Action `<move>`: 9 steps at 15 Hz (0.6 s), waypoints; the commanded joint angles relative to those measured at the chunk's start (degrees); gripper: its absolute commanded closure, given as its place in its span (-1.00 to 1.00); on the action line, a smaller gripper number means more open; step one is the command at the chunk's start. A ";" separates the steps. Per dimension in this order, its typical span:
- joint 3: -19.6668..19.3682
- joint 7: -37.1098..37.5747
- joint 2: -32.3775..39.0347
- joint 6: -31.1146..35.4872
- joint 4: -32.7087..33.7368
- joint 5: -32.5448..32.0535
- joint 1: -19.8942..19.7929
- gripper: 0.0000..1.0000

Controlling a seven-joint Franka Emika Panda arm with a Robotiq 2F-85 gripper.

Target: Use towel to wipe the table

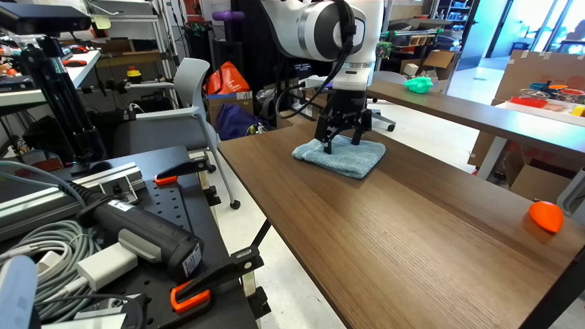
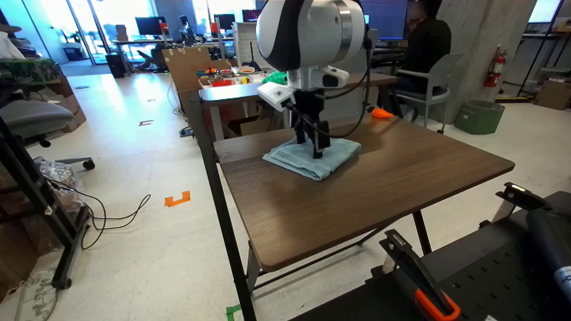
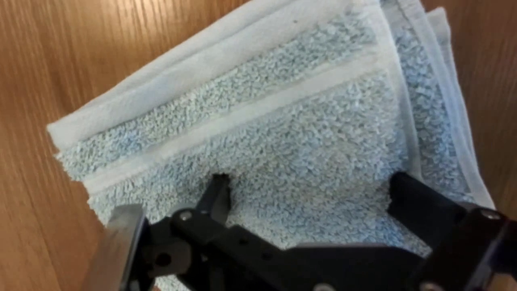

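Since the wood-grained surface (image 1: 402, 228) is so broad, several passes will likely be needed. The arm (image 2: 312, 40) reaches down near one end of it. There lies the towel (image 1: 345, 160), flat on the wood, folded into layers. Roughly over its middle stands the tool (image 3: 309, 178), and on that relation the coming move turns: the towel is straight below, neither to a side nor out in front. The tool is unclenched, its jaws well apart with nothing pinched between them; the fingertips (image 3: 422, 208) seem to touch the pile, though how hard they press cannot be told. Their line runs slantwise to the towel's banded edge, so closing would probably gather an oblique ridge, while pressing and dragging might spare the folds. The towel's long axis is uncertain, since the tool hides part of it in the wrist view. To look at, it is pale blue terry, its layers stepped unevenly along one side. A smooth woven band (image 3: 246, 113) crosses the pile parallel to the pale hem (image 3: 202, 68), on which sits a tiny dark speck (image 3: 295, 21).
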 commanded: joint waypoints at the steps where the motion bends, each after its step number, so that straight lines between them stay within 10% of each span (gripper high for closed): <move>1: -1.30 7.10 8.50 -6.92 10.60 -2.58 -1.27 -1.00; 9: -6.17 14.88 14.94 -3.79 17.16 -4.93 -7.52 -1.00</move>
